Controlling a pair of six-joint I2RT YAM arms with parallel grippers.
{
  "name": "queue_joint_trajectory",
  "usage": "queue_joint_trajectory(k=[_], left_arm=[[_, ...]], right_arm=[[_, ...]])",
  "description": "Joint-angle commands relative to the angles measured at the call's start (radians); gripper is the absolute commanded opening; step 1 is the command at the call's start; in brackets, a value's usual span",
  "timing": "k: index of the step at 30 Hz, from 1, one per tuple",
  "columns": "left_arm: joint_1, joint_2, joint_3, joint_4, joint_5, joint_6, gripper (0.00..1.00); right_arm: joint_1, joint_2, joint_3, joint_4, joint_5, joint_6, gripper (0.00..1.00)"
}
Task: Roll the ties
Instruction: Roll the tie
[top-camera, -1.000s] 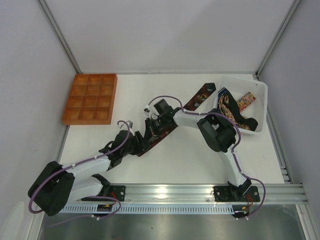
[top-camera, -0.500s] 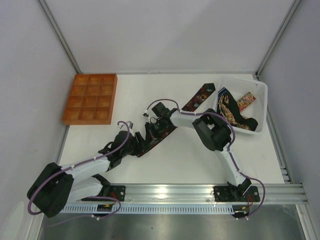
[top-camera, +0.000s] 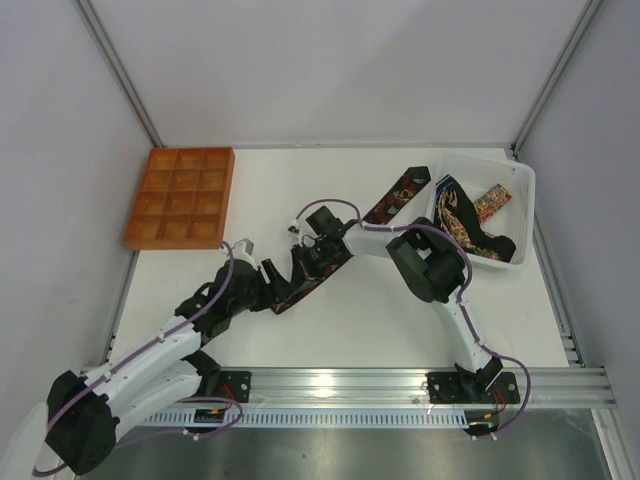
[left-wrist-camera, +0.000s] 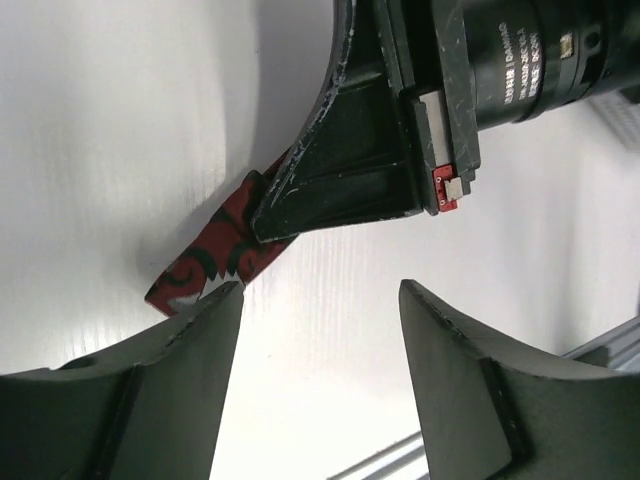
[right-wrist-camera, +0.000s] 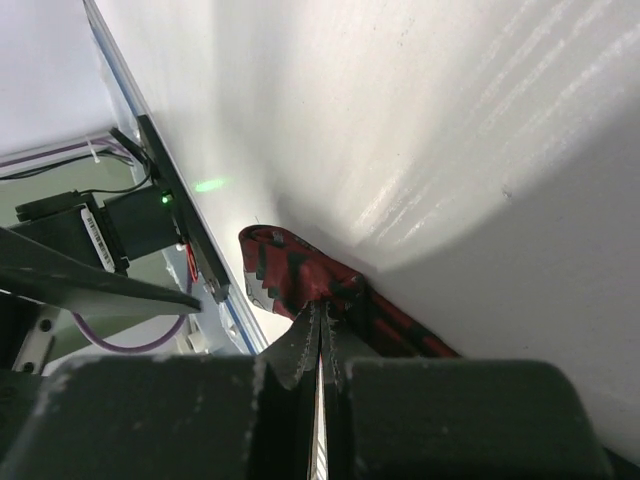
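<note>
A dark red and black patterned tie (top-camera: 396, 194) lies slanted across the table from the basket towards my left arm. Its near end (left-wrist-camera: 205, 262) is folded over. My right gripper (top-camera: 301, 267) is shut, and its tips (right-wrist-camera: 322, 308) press down on the folded red tie (right-wrist-camera: 298, 275). My left gripper (top-camera: 271, 290) sits just beside that end, open (left-wrist-camera: 320, 290), with only bare table between its fingers. Its left finger (left-wrist-camera: 170, 380) hovers over the tie's edge. The black fingers of the right gripper (left-wrist-camera: 345, 180) fill the upper left wrist view.
A white basket (top-camera: 524, 188) at the back right holds more ties (top-camera: 468, 222). An orange compartment tray (top-camera: 180, 197) sits at the back left. A metal rail (top-camera: 400, 385) runs along the near edge, and grey walls close in the sides.
My left gripper has opened wider beside the tie's end, and the left arm has risen towards the near left. The right gripper stays pressed on the tie.
</note>
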Motion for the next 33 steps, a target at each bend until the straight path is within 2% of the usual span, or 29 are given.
queue_joint_trajectory(k=[1, 5, 8, 20, 27, 30, 31, 33], left_arm=[[0.002, -0.045, 0.026, -0.226, -0.037, -0.134, 0.69], [0.004, -0.082, -0.058, -0.190, -0.045, -0.364, 0.64], [0.010, -0.101, -0.142, -0.121, -0.051, -0.456, 0.62], [0.023, 0.051, -0.144, -0.009, -0.114, -0.472, 0.63], [0.033, 0.151, -0.153, 0.060, -0.085, -0.472, 0.60], [0.033, 0.195, -0.155, 0.100, -0.073, -0.463, 0.49], [0.034, 0.203, -0.152, 0.100, -0.073, -0.449, 0.37], [0.036, 0.215, -0.136, 0.086, -0.080, -0.430, 0.21]], right_arm=[[-0.015, 0.002, -0.087, 0.074, 0.118, -0.004, 0.00], [-0.028, -0.018, -0.165, 0.177, 0.092, 0.041, 0.00], [-0.028, -0.018, -0.186, 0.206, 0.084, 0.050, 0.00], [-0.050, -0.028, -0.231, 0.245, 0.069, 0.041, 0.00], [-0.050, -0.025, -0.226, 0.245, 0.066, 0.044, 0.00], [-0.050, -0.028, -0.226, 0.246, 0.066, 0.047, 0.00], [-0.050, -0.030, -0.228, 0.248, 0.066, 0.050, 0.00], [-0.048, -0.042, -0.228, 0.243, 0.070, 0.050, 0.00]])
